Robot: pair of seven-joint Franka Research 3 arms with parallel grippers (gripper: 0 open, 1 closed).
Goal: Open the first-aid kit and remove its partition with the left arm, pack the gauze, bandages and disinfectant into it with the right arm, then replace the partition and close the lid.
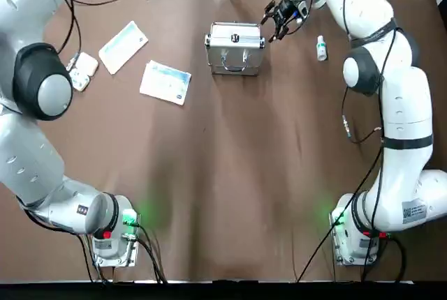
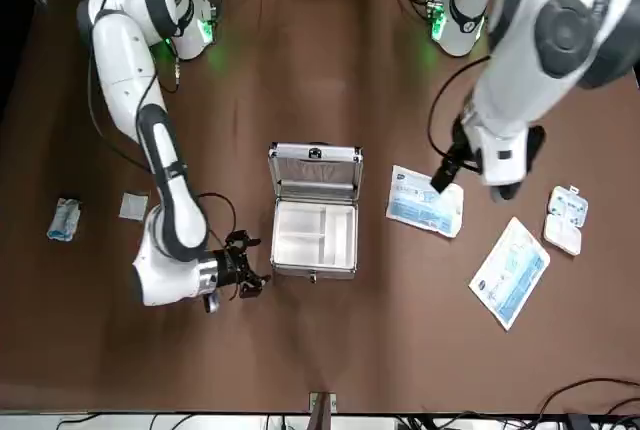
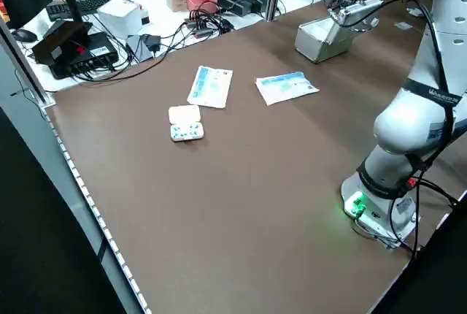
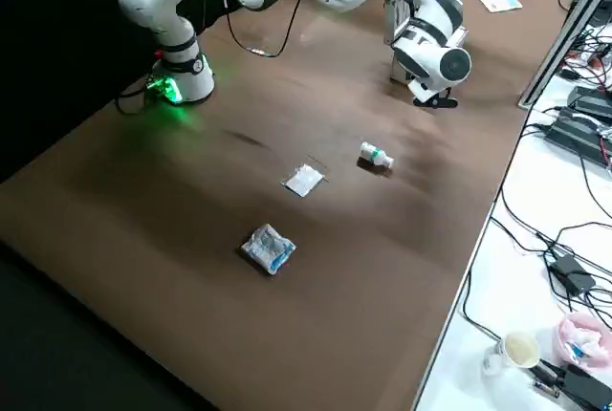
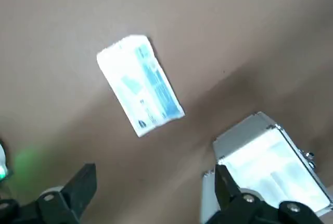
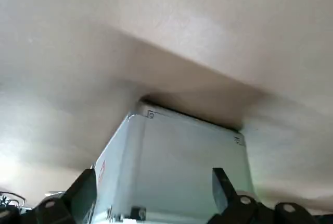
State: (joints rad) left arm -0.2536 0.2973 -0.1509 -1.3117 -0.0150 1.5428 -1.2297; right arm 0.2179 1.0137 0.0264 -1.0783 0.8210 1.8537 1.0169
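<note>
We note the silver metal first-aid case (image 2: pixel 313 212) lid-up, cream-white partition tray (image 2: pixel 316 233) inside; right gripper (image 2: pixel 243 266) beside it, left gripper (image 5: pixel 156 193) overhead, both fingers spread, empty.

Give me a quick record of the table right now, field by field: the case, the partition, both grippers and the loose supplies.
case: first-aid kit, lid raised upright
partition: partition in the case, not yet removed
right gripper: right gripper low beside the case, fingers open, holding nothing
left gripper: left gripper raised above the table near the flat packets, open, empty
disinfectant: disinfectant on the table on the right arm's side, outside the case
other supplies: two flat white-and-blue packets and a small white pill box on the left arm's side
</note>
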